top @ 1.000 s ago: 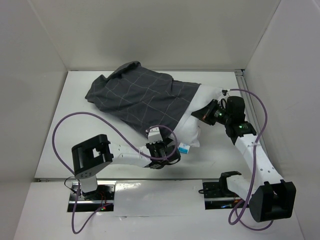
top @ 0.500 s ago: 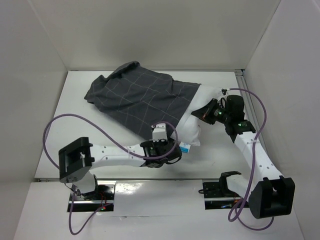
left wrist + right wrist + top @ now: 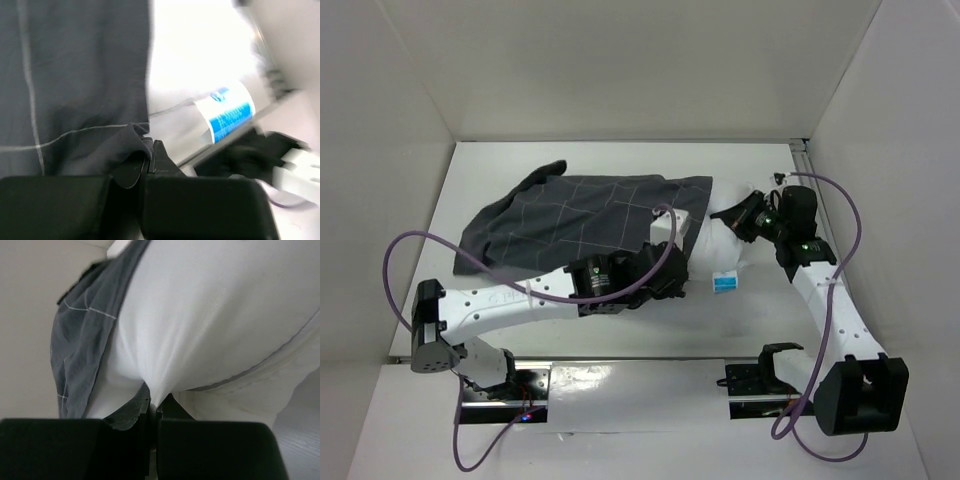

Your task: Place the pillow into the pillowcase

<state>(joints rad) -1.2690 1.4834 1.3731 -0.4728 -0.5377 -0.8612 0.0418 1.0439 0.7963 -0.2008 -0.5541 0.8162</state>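
The white table (image 3: 610,158) carries the whole work. The pillowcase (image 3: 570,222) lies across its left and middle: charcoal woven cloth with thin pale grid lines, limp, flattened and creased. The overhead view alone gives its full outline.

The pillow (image 3: 715,245) sits at the right-hand mouth of the pillowcase, partly inside, with its plain white end exposed and held up off the table by the right gripper. The right wrist view shows what the overhead view does not: the white cover is smooth, bulging and stretched into a peak, with a seam line below.

The left gripper (image 3: 150,154) is pressed together on a folded edge of the pillowcase; only the left wrist view shows this pinch. The right gripper (image 3: 152,407) is clamped on a tuck of the pillow cover.

The tag (image 3: 725,283), a small blue-and-white rectangle, lies at the pillow's near edge. The left wrist view shows it curled, its print blurred.
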